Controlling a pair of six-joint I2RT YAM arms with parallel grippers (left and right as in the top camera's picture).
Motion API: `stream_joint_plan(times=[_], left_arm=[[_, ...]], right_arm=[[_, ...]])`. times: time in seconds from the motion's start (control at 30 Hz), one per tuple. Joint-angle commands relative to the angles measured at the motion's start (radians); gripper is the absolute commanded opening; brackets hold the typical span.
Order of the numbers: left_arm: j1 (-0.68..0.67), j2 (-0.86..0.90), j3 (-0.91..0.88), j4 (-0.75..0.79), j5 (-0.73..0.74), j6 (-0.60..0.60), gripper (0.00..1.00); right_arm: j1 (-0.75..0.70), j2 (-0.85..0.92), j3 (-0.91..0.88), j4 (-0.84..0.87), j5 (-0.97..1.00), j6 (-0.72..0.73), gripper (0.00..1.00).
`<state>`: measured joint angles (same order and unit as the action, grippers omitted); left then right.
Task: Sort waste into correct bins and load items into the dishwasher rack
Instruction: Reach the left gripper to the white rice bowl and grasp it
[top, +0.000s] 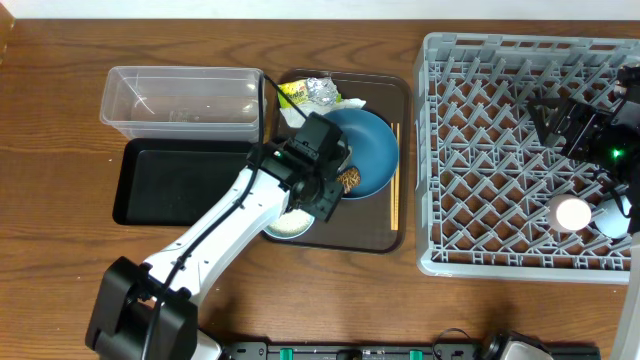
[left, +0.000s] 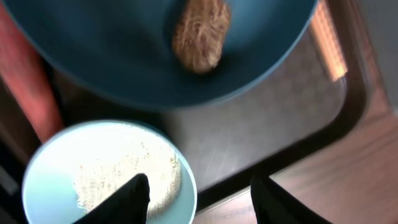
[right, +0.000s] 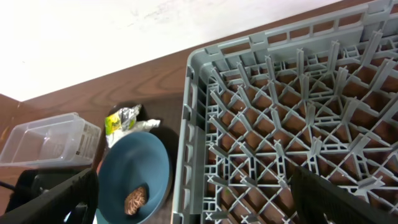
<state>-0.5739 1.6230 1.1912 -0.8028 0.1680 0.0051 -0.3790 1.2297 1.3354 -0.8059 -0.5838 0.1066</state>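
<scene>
Tray (left: 280, 118) beneath half-open left claw (left: 199, 182)

From overhead, your left arm (top: 230, 215) lies across the white bowl of rice (top: 285, 228), leaving only a pale crescent, and covers part of the large dark-blue round plate (top: 375, 140). The big grey plastic pegged rack (top: 428, 160) runs off the right edge. A small round cup (top: 572, 213) inside it glares white, so you cannot tell its inner colour. At the left wrist, the plate is cut by the top edge, the bowl by the bottom, and the orange carrot (left: 25, 81) is a blur.
</scene>
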Motion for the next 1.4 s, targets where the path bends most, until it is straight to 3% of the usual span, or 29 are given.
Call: stream_joint_plan(times=[0.0,0.2,0.37,0.5,0.93,1.03,1.23,1.37], left_arm=[[-0.002,0.047,0.004,-0.026,-0.042,-0.031,0.54],[-0.002,0.149,0.004,-0.076,0.024,-0.031,0.52],[-0.006,0.200,0.004,-0.111,0.029,0.027,0.43],[-0.005,0.220,0.004,-0.100,0.030,0.033,0.29],[-0.007,0.243,0.004,-0.109,0.029,0.145,0.19],[-0.008,0.247,0.004,-0.109,0.029,0.145,0.11],[-0.026,0.248,0.003,-0.100,-0.100,0.159,0.10],[-0.047,0.248,0.002,-0.073,-0.105,0.159,0.10]], right_arm=[[0.007,0.005,0.007,0.004,0.000,0.005,0.91],[0.007,0.012,0.007,0.018,0.000,0.005,0.91],[0.007,0.013,0.007,0.018,0.000,0.005,0.91],[0.007,0.013,0.007,0.017,0.000,0.005,0.91],[0.007,0.013,0.007,0.018,0.000,0.005,0.90],[0.007,0.014,0.007,0.017,0.001,0.005,0.89],[0.007,0.014,0.007,0.018,0.012,0.005,0.89],[0.007,0.014,0.007,0.021,0.012,0.005,0.89]])
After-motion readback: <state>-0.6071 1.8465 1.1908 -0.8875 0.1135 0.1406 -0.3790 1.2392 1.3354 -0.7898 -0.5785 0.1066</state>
